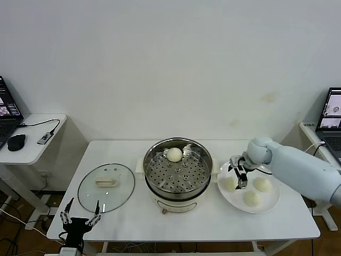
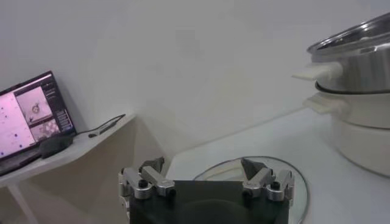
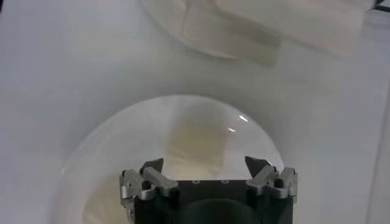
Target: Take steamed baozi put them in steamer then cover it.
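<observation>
The steamer (image 1: 177, 173) stands at the table's middle with one steamed baozi (image 1: 174, 154) on its perforated tray. Three more baozi (image 1: 229, 183), (image 1: 262, 184), (image 1: 251, 198) lie on a white plate (image 1: 269, 206) to its right. My right gripper (image 1: 240, 178) hangs open just above the plate, beside the baozi nearest the steamer. In the right wrist view that gripper (image 3: 205, 164) has a cream baozi (image 3: 196, 141) ahead between its fingers, held by nothing. My left gripper (image 1: 81, 213) waits open at the front left table edge.
The glass lid (image 1: 106, 186) lies flat on the table left of the steamer, its handle up; the left wrist view shows the lid (image 2: 294, 182) and steamer (image 2: 359, 79) ahead. Side desks with laptops (image 1: 8, 109), (image 1: 331, 114) flank the table.
</observation>
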### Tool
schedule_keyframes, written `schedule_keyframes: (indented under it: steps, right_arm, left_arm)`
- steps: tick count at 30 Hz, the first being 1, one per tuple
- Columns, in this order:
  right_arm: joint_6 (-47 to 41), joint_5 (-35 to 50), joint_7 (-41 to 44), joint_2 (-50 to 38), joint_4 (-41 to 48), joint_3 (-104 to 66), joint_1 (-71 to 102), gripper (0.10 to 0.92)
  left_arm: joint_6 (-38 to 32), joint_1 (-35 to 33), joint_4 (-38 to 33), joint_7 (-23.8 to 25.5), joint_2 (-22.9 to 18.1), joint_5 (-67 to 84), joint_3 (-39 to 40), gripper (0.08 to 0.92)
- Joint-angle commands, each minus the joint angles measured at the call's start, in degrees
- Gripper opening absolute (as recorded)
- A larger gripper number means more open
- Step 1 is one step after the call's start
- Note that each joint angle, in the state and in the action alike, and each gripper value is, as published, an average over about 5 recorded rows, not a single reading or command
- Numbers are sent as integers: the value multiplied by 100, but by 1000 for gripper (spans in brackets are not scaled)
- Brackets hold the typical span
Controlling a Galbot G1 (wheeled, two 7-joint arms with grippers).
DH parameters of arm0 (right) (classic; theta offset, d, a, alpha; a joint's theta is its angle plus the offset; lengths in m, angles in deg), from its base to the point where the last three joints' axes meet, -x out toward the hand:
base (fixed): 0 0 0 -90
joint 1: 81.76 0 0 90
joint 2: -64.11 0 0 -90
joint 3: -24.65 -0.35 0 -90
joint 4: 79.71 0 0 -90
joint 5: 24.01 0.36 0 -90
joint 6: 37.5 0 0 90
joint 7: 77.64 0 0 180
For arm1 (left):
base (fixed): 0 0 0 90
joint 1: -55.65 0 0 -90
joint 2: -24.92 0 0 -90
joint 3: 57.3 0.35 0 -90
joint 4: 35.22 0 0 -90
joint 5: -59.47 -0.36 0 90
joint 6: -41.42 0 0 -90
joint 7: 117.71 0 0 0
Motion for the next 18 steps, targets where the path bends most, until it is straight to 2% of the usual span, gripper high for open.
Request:
schedule_keyframes:
  steps: [1,9,18]
  right_arm:
    - [38,-209,-5,233,272,-165,283,823]
    - [47,-239,-30,306,408,-254,362,785]
    - [-9,-230,58,179,236,-272,197,655]
  left_arm:
    - [1,7,9,4,-2,-1,8,823]
    - [1,25,21,8,-10,-6,22,823]
    - [-2,10,7,3,-23,-4,1,823]
